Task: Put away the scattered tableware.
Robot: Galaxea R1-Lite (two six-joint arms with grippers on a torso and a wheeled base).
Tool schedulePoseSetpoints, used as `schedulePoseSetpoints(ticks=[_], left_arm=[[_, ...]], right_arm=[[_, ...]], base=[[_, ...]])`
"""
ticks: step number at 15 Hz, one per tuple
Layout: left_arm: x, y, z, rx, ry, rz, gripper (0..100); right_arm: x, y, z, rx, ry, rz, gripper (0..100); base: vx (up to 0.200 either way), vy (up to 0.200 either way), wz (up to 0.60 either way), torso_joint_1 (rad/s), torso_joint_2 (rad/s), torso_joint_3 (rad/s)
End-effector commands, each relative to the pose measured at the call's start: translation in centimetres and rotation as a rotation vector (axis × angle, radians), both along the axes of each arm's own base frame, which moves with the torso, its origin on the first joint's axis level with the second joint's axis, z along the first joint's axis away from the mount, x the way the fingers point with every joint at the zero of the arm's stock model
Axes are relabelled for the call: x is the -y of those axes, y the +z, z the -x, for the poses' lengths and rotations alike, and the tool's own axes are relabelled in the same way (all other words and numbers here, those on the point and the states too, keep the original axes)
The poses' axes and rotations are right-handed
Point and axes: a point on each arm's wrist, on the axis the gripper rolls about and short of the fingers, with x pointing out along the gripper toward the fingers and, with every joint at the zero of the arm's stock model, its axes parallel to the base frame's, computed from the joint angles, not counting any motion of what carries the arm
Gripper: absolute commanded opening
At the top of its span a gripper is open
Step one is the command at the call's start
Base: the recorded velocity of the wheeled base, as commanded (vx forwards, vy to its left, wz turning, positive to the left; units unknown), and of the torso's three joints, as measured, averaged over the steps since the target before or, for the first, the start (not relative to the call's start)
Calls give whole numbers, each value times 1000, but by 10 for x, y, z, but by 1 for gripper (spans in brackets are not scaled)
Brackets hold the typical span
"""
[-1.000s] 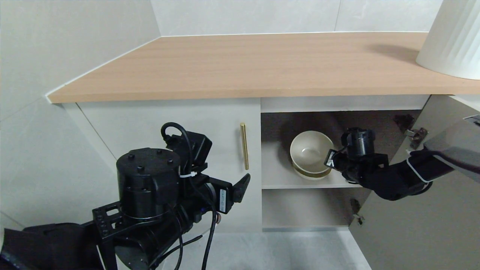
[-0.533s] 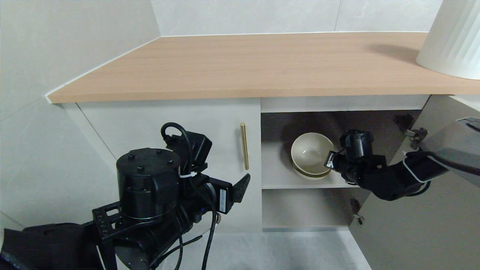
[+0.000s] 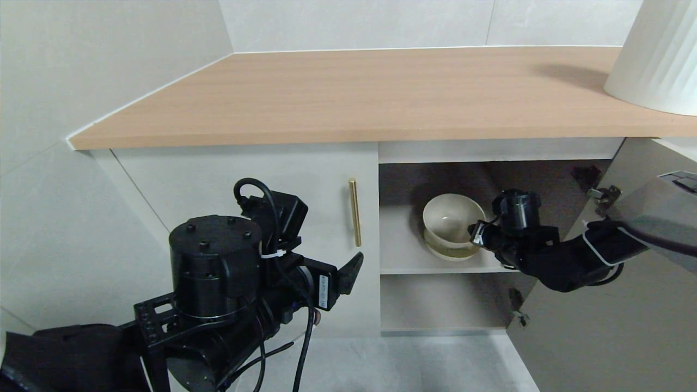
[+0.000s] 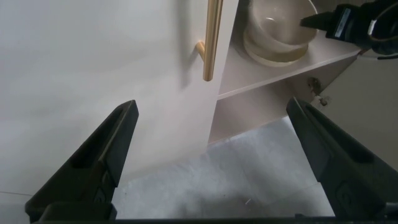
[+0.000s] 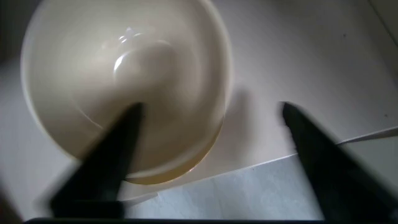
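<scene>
So, right gripper sat spread over the rim of the bowl on the shelf, left gripper spread too; a skewed pull-out could've hooked it and dragged it off.

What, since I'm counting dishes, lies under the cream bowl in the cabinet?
A second dish lies under the cream bowl, on the cabinet shelf. Just its yellowish rim is visible; the bowl covers the rest, so I cannot tell whether it is a bowl or a plate.

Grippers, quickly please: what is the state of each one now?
Left gripper: open, holding nothing.
Right gripper: open, at the bowl, not gripping it.
</scene>
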Motion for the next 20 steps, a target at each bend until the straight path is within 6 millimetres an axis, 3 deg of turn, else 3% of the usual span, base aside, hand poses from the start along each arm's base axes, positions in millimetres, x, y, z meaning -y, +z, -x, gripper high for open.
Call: schedulePoseSetpoints(ticks=[1, 14, 16, 18, 20], left_arm=[[0, 0, 0, 1, 0, 0, 100], [0, 2, 0, 7, 1, 8, 100], [0, 5, -1, 13, 5, 13, 100], [-6, 12, -2, 31, 21, 30, 100], [-18, 26, 5, 62, 37, 59, 100]], right_arm=[[0, 0, 0, -1, 0, 1, 100], [-3, 5, 13, -51, 56, 1, 100], [-2, 12, 18, -57, 66, 0, 100], [0, 30, 35, -71, 108, -10, 100], [7, 55, 72, -103, 183, -22, 100]], base=[[0, 0, 0, 0, 0, 0], [0, 0, 0, 0, 0, 0], [0, 0, 0, 0, 0, 0], [0, 0, 0, 0, 0, 0], [0, 0, 0, 0, 0, 0]])
